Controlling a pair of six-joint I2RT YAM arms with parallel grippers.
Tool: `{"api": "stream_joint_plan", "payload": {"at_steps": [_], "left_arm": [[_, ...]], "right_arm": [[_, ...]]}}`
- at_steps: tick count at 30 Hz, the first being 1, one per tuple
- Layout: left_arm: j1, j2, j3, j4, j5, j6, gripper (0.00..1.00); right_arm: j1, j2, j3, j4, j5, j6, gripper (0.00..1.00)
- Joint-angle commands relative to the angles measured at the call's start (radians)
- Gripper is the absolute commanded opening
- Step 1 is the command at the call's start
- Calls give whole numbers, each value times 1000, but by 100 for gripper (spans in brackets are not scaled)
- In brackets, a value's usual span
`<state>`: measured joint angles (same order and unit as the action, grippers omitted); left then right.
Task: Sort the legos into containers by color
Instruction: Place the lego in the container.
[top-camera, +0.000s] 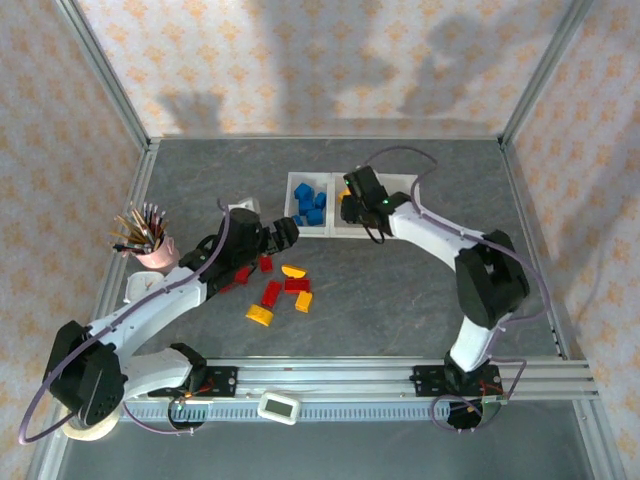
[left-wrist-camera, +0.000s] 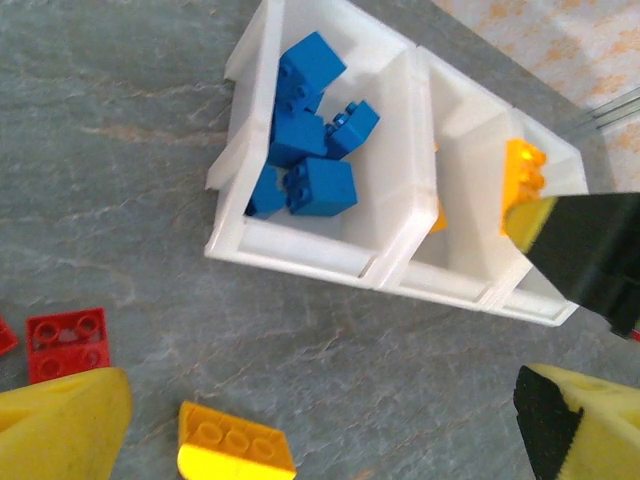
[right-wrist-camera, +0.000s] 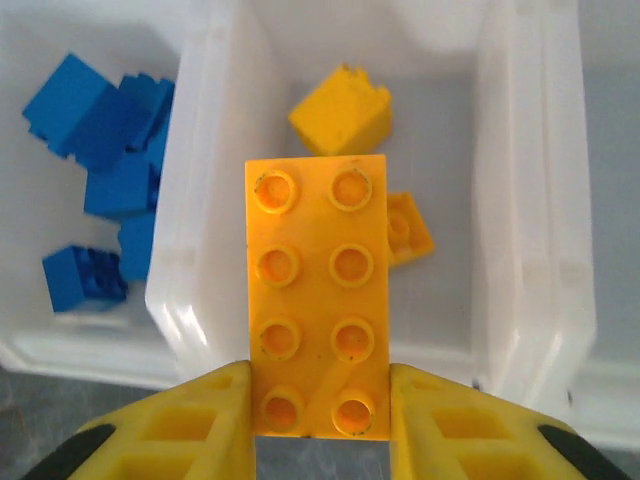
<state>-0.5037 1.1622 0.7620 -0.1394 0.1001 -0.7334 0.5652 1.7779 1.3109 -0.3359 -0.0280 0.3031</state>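
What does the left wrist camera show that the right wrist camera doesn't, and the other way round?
Left wrist view: a flat red brick and a yellow-orange wedge brick lying loose on the grey table, near the left gripper's open fingers.
Right wrist view: the right gripper clamping a yellow-orange eight-stud brick over the neighbouring bin, where two yellow bricks lie.
Both: the blue bricks piled in their white translucent bin.

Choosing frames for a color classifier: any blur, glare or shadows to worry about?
Top external: sharp, with soft shadows on the back wall. Left wrist: left gripper's fingers blurred; glare whitens the orange wedge at its edge. Right wrist: held orange brick crisp, container walls washed out.
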Motion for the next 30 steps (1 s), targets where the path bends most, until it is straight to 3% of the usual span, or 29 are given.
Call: {"api": "stream_joint_plan", "payload": {"at_steps": [1, 8, 14, 20, 30], "left_arm": [[-3, 34, 53, 32, -9, 35, 99], [-2, 91, 96, 26, -11, 55, 99], [-2, 105, 115, 15, -11, 70, 99], [-1, 84, 120, 11, -10, 69, 99], [0, -18, 73, -9, -20, 50, 99]], "right_arm": [[-24, 72, 79, -16, -1, -43, 34], [-37, 196, 206, -44, 14, -65, 39], [-37, 190, 232, -51, 25, -71, 45], [-37, 109, 206, -60, 24, -74, 45], [-8, -91, 20, -44, -15, -33, 44]]}}
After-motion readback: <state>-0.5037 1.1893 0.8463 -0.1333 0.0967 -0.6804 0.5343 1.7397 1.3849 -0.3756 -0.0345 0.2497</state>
